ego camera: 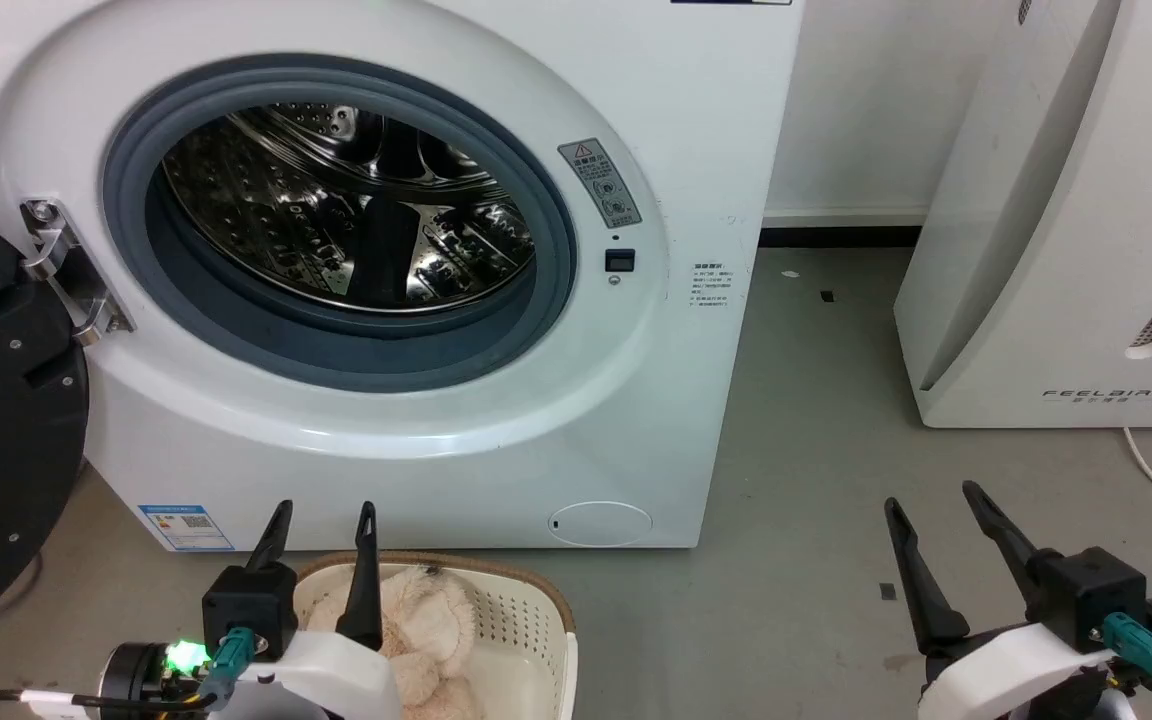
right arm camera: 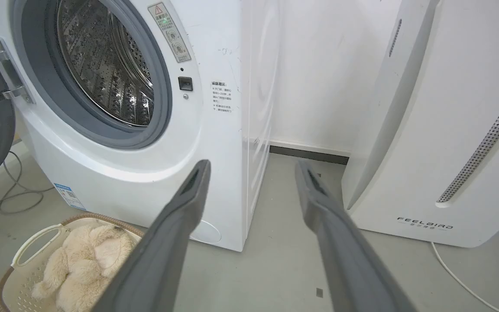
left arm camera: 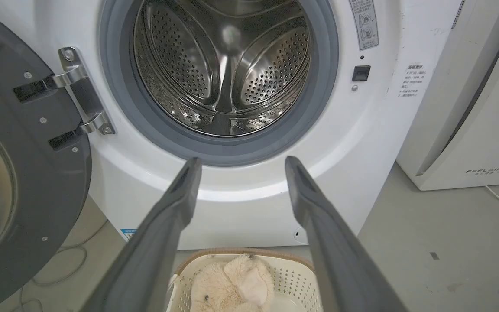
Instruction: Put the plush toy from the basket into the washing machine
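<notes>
- left claw (ego camera: 326, 512) open above plush toy (ego camera: 421, 610) in basket (ego camera: 548, 640); right claw (ego camera: 931, 497) open, empty
- likely best: pinch toy's thick middle, lift clear of basket

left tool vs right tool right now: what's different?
The left tool hangs over the basket holding the plush toy; the right tool hangs over floor. The left tool points at the washing machine door opening; the right tool points at the gap between the washing machine and the white appliance. Both are open and empty.
</notes>
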Available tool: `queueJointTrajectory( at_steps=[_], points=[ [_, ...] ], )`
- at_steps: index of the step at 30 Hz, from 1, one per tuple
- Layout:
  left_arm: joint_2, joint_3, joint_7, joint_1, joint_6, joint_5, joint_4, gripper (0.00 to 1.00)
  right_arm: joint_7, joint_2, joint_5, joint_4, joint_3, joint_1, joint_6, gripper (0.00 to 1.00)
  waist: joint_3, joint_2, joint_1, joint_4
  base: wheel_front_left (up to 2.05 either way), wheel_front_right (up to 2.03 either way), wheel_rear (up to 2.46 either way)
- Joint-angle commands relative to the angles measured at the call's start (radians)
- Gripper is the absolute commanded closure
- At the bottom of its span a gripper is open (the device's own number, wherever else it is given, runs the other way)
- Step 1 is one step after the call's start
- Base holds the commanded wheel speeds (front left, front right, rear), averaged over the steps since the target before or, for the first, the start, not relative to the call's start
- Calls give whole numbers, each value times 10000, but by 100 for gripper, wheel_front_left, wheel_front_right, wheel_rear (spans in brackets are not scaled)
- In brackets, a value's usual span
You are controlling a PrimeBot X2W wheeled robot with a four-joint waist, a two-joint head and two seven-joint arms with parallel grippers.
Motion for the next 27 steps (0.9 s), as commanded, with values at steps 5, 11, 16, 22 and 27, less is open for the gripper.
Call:
queueJointTrajectory(
  at_steps=[5,11,16,22,27],
  points=[
    [2,-106,-204,-322,106,-85,275,0,-187,-1,225,-100,-98,-73,1,0,136,0,0,-29,0,0,0],
    [10,-215,-329,-668,77,-119,869,0,-312,-2,359,-155,-160,-169,1,0,377,0,0,-97,0,0,0],
    [19,-301,-434,-1074,10,-179,1630,0,-416,-2,454,-215,-189,-309,1,0,701,0,0,-192,0,0,0],
    [93,-485,-583,-1955,-83,-235,3077,0,-582,-3,681,-313,-255,-595,2,0,1446,0,0,-379,0,0,0],
    [197,-593,-603,-2499,-117,-280,3861,0,-686,-3,814,-397,-295,-811,2,0,1966,0,0,-480,0,0,0]
  ],
)
